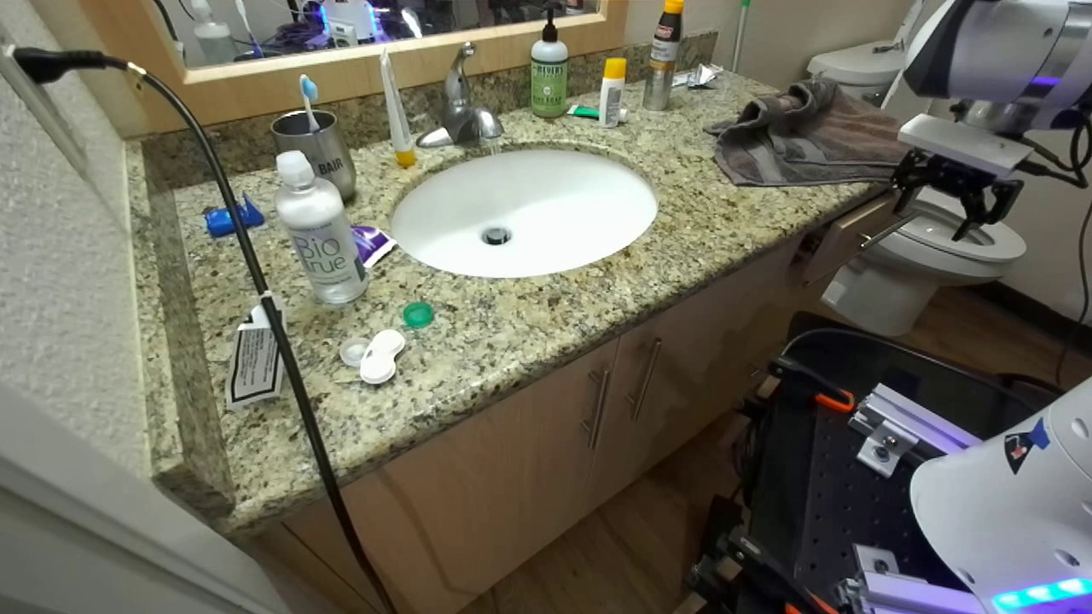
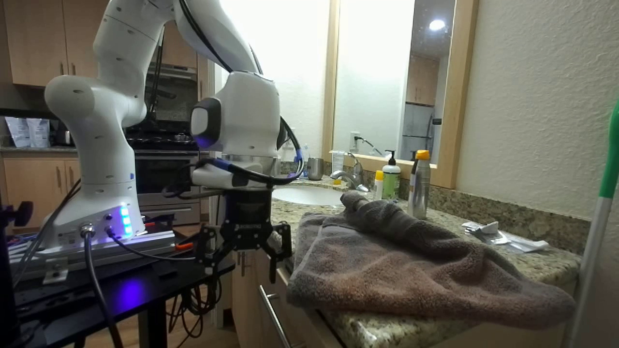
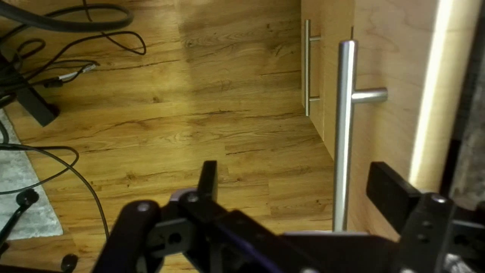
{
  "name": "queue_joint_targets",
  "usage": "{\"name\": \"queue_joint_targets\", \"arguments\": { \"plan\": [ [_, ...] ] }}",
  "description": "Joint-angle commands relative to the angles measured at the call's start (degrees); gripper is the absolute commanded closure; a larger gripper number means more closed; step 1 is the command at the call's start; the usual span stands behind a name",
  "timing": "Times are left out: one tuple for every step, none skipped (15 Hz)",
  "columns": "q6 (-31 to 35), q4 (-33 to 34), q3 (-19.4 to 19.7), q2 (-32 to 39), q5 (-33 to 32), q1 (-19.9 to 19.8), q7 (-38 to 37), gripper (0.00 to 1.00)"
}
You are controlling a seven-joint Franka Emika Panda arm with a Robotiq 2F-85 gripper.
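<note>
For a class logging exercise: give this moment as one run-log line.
gripper: open, holding nothing; nearest: drawer handle; drawer: ajar; towel: rumpled on counter

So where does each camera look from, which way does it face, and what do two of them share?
An exterior view: above the counter, at the BioTrue bottle end, facing down across the sink toward the toilet; robot base and hand show.
An exterior view: from the towel end, facing along the counter toward the oven; most of the arm shows.
Wrist view: behind the hand, facing down at floor and drawer handle; dark fingers show.
Both exterior views share sink, towel and hand.
</note>
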State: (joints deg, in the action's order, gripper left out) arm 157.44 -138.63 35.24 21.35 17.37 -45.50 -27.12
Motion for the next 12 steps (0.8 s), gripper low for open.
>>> {"name": "queue_joint_targets", "arguments": {
  "plan": [
    [-0.8, 0.1, 0.8, -1.1, 0.7, 0.5, 0.3, 0.00],
    [-1.1, 0.0, 0.9, -1.8, 0.8, 0.4, 0.3, 0.00],
    [-1.2, 0.0, 0.9, -2.1, 0.8, 0.4, 0.2, 0.00],
    [-1.2, 0.0, 0.9, -2.1, 0.8, 0.4, 0.2, 0.00],
    [-0.5, 0.3, 0.2, -1.4, 1.2, 0.5, 0.3, 0.00],
    [-0.5, 0.5, -0.2, -0.4, 1.2, 1.1, -0.2, 0.00],
    [0.1, 0.5, -0.5, 0.1, 1.3, 1.7, -0.6, 0.00],
    [0.3, 0.6, -0.8, 0.6, 1.4, 2.2, -0.6, 0.00],
    [0.5, 0.6, -0.5, 1.5, 0.9, 3.1, -1.4, 0.00],
    [0.3, 1.1, -0.4, 2.3, 0.6, 3.9, -1.9, 0.00],
    [-0.6, 0.1, 0.2, 0.1, 1.0, 3.5, -0.7, 0.00],
    [-0.5, 0.2, 0.4, 0.8, 1.0, 4.2, -1.0, 0.00]
  ]
}}
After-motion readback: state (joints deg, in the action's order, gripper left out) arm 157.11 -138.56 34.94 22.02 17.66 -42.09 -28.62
